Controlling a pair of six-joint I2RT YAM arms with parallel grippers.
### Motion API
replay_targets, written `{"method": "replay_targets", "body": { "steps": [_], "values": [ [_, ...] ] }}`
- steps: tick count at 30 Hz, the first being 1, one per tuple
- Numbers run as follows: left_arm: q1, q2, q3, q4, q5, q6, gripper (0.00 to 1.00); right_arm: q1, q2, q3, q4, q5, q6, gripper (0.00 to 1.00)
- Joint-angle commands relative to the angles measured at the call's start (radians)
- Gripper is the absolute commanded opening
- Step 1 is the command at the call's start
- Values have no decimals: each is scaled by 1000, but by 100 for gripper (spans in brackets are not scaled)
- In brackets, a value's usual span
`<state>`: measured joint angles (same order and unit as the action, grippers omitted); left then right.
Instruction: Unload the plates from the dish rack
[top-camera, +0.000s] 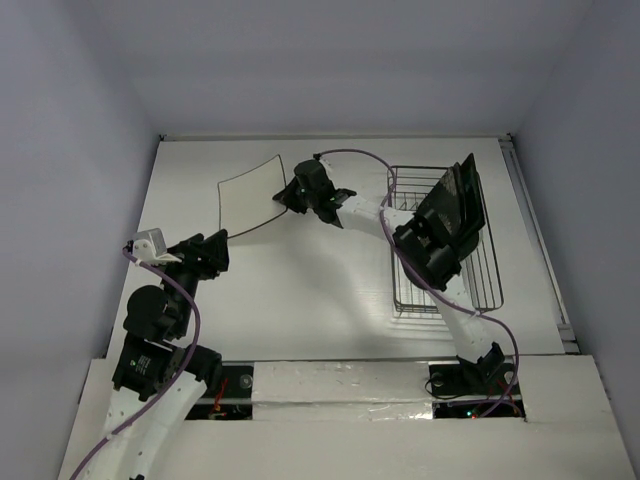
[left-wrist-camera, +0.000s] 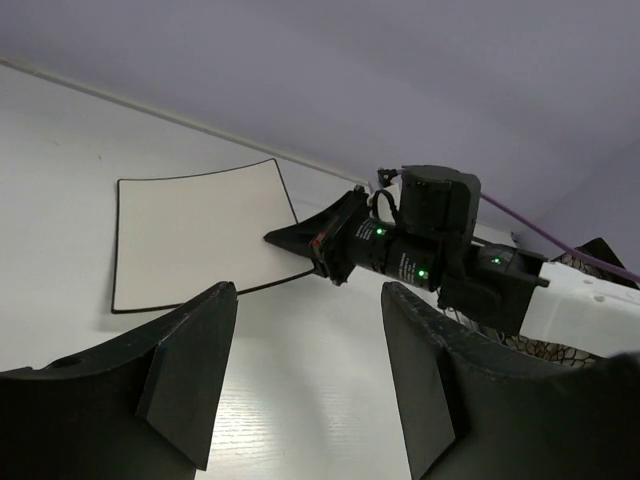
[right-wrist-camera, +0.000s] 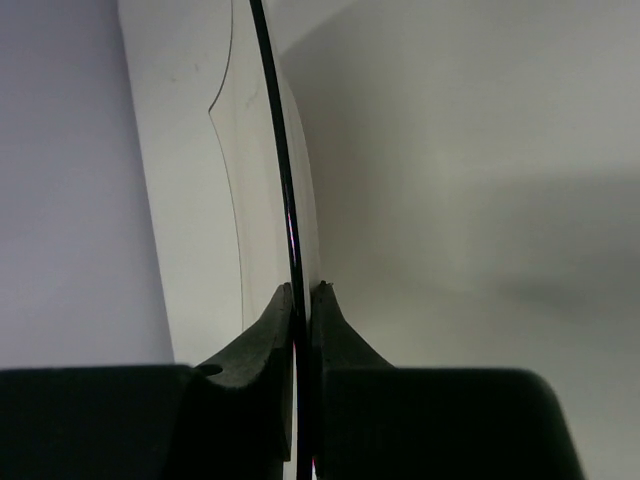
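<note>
My right gripper (top-camera: 288, 197) is shut on the right edge of the white square plate (top-camera: 250, 193), which has a thin dark rim. The plate is low over the table at the far left; I cannot tell if it touches. In the right wrist view the plate (right-wrist-camera: 262, 150) runs edge-on between the shut fingers (right-wrist-camera: 303, 292). In the left wrist view the plate (left-wrist-camera: 195, 235) lies ahead with the right gripper (left-wrist-camera: 300, 238) on its edge. My left gripper (top-camera: 213, 250) is open and empty (left-wrist-camera: 310, 300), near the plate's front corner. The dish rack (top-camera: 490, 265) stands at the right with dark plates (top-camera: 462, 200) upright in it.
The right arm (top-camera: 420, 245) reaches across the rack's left side and hides part of it. A purple cable (top-camera: 355, 155) arcs over the arm. Walls close the table at the back and both sides.
</note>
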<state>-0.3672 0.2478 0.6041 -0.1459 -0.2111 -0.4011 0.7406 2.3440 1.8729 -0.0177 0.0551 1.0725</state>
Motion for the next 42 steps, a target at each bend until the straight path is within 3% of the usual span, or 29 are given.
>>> {"method": "replay_targets", "body": {
  "steps": [1, 3, 6, 9, 12, 19, 24, 29, 32, 34, 36, 38, 39, 40, 42],
  "values": [
    [-4, 10, -3, 57, 4, 2, 57, 26, -34, 74, 213, -8, 84, 5],
    [-4, 8, -4, 57, 4, 2, 57, 36, -35, 46, 226, -11, 89, 13],
    [-4, 8, -3, 58, 4, 2, 57, 36, -58, -35, 245, -15, 92, 43],
    [-4, 7, -4, 60, 4, 2, 57, 36, -87, -128, 263, -34, 90, 55],
    [-4, 7, -3, 60, 4, 2, 57, 36, -97, -185, 265, -81, 73, 76],
    [-4, 2, -3, 60, 4, 4, 57, 36, -98, -231, 220, -110, 26, 91],
    [-4, 1, -3, 62, 4, 4, 57, 36, -111, -184, 32, -49, -110, 100],
    [-4, -2, -4, 62, 4, 7, 57, 36, -63, -22, -245, 20, -246, 100],
    [-4, -7, -3, 62, 4, 7, 56, 36, -78, -23, -319, 107, -299, 100],
    [-4, -7, -3, 60, 4, 7, 57, 36, -133, -59, -323, 143, -312, 97],
    [-4, -8, -4, 62, 4, 7, 57, 36, -199, -146, -292, 187, -331, 88],
    [-4, -8, -3, 62, 4, 8, 57, 36, -360, -236, -233, 201, -353, 53],
    [-4, -8, -4, 62, 4, 8, 57, 36, -423, -318, -176, 203, -388, 11],
    [-4, -7, -3, 62, 4, 8, 57, 36, -486, -352, -165, 213, -411, 2],
    [-4, -8, -3, 62, 4, 8, 50, 36, -658, -412, -180, 248, -495, 0]
  ]
}}
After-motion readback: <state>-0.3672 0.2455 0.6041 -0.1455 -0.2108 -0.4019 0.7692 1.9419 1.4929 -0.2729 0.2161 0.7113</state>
